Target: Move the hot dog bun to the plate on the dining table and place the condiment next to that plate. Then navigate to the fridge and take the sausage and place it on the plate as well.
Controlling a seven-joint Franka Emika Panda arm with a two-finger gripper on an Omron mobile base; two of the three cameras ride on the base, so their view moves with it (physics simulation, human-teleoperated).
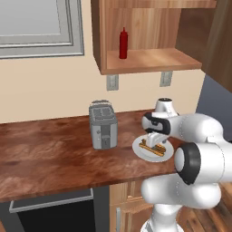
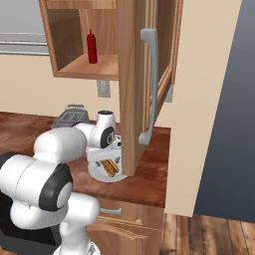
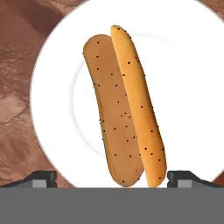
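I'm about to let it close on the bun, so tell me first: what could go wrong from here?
The hot dog bun lies split and slanted between the open gripper, so the fingers may pinch one half or slip. The white plate under it could get nudged along the countertop. Lifting, the arm might catch the open cabinet door close by.

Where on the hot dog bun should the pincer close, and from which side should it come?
Likely from straight above, across the middle of the hot dog bun, one finger on each long side. It lies flat on the white plate, long and narrow, so its width fits the open pincer, which hangs above it with a fingertip on either side.
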